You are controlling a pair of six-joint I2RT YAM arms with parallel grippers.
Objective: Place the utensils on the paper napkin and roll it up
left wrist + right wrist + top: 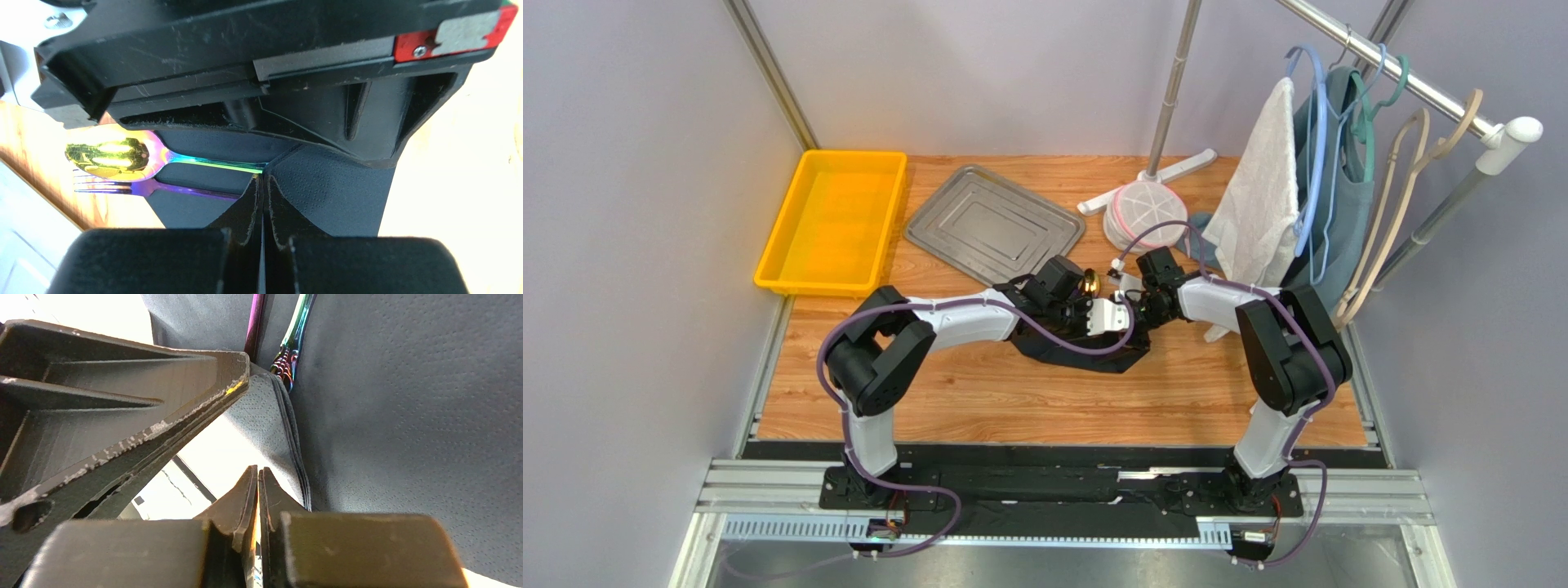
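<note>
Paper napkin (1051,347) and utensils at mid-table. The black sheet lies on the wooden table (989,404), about midway between its left and right edges, mostly covered from above by the two arms that meet over it.

In the left wrist view the spoon (110,156) and the fork (110,184) lie side by side. Their handles rest on the napkin and run under a raised fold of it. The gold bowl and the purple tines project past the napkin's edge over bare wood.

The left claw (263,190) is fully closed, its fingertips at the fold where the spoon handle disappears. Whether a layer of paper is pinched between them cannot be told.

The right claw (258,478) is closed to a hairline slit beside a lifted flap of the napkin, and nothing can be made out between its fingers. The two claws face each other, nearly touching.

Toward the far edge of the table lies a grey metal tray (995,224). A yellow bin (830,221) sits at the far left corner. At the far right corner a white towel (1259,202) hangs from a rack among hangers.
</note>
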